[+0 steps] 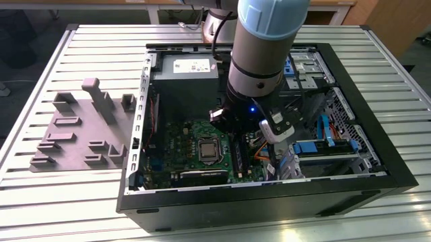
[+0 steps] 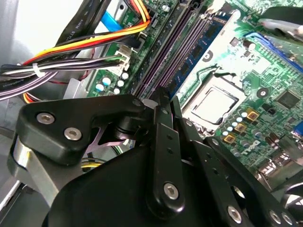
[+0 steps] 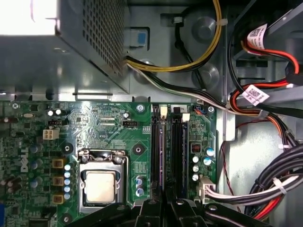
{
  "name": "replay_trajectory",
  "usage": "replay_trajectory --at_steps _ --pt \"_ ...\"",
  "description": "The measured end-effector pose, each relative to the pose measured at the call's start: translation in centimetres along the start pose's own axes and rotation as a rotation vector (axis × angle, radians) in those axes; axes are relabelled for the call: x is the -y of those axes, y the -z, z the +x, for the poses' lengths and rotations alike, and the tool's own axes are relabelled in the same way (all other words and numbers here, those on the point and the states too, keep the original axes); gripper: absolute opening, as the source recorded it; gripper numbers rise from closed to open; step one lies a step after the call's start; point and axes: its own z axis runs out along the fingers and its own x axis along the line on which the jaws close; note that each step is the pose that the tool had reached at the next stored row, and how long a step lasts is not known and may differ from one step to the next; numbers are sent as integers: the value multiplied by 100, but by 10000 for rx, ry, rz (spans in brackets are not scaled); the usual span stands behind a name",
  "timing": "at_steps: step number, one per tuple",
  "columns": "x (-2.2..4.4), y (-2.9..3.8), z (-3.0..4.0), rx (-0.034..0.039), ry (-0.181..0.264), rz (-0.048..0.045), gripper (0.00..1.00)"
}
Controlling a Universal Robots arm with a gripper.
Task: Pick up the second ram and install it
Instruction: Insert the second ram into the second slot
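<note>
1. Nearest in both wrist views is the one gripper. Its two fingers are pressed together, with nothing visible between them, and their tips are low over the near end of the memory slots.
2. In the first wrist view we count four long slots side by side, two with a pale latch and two with a black one at the far end.
3. The second ram appears in the second wrist view as one stick standing on edge in the slot row. It is on the processor's side, just beside the fingertips. The fingers hide whether they touch it.
4. One processor sits in its metal frame, near the slots but apart from them.
5. Cable bundles crowd the other side of the slots, leaving only a narrow lane there.
6. In the exterior view one arm reaches straight down into the open computer case. It covers the slot area, and the case walls close in all round.
7. One grey fixture block lies on the slatted table, well apart at the exterior view's left.
</note>
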Motion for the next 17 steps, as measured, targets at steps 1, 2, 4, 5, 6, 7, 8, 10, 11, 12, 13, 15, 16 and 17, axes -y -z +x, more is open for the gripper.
replay_trajectory --at_steps 1,2,4,5,6,7,8,10,11,12,13,15,16,17 --pt "-3 -8 -1 0 0 -1 14" --pt "-5 -15 -2 -1 0 -2 14" --pt "-6 -31 -3 -1 1 -10 14" --pt "-6 -38 -2 -1 0 -14 14" --pt "-6 -43 -3 -2 1 -17 14" --pt "-6 -45 -3 -5 1 -16 14" --pt "-6 -45 -3 -11 1 -14 14" --pt "-7 -47 -3 -13 0 -16 14" --pt "-7 -47 -3 -13 0 -17 14" --pt "-7 -47 -3 -14 1 -18 14" --pt "-7 -47 -3 -16 0 -19 14" --pt "-7 -47 -8 -36 2 -28 14" --pt "-7 -48 -8 -48 0 -29 14" --pt "-7 -49 -8 -59 -1 -31 14"
